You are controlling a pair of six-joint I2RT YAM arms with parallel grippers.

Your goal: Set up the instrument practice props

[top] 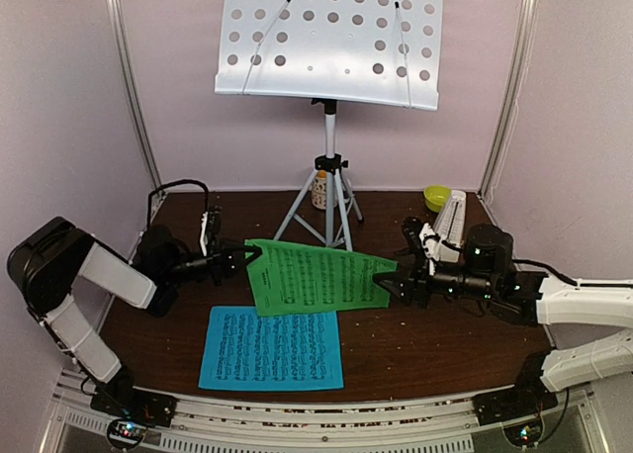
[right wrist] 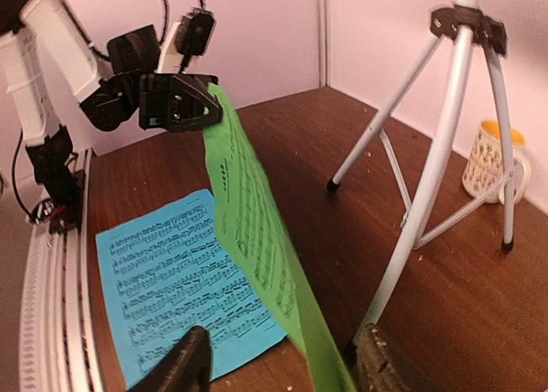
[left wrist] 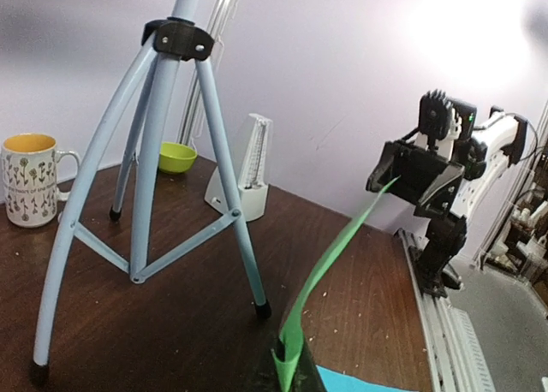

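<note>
I judge the green sheet (top: 316, 280) limp, light, best edge-pinched: left claw (top: 242, 257) grips its 9 o'clock edge, right claw (top: 388, 283) grips it at 3 o'clock.

No readable text; music notation on green sheet (top: 316, 278) and blue sheet (top: 272, 349).

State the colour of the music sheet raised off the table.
The sheet is green with black notation, clearest in the right wrist view.
</note>
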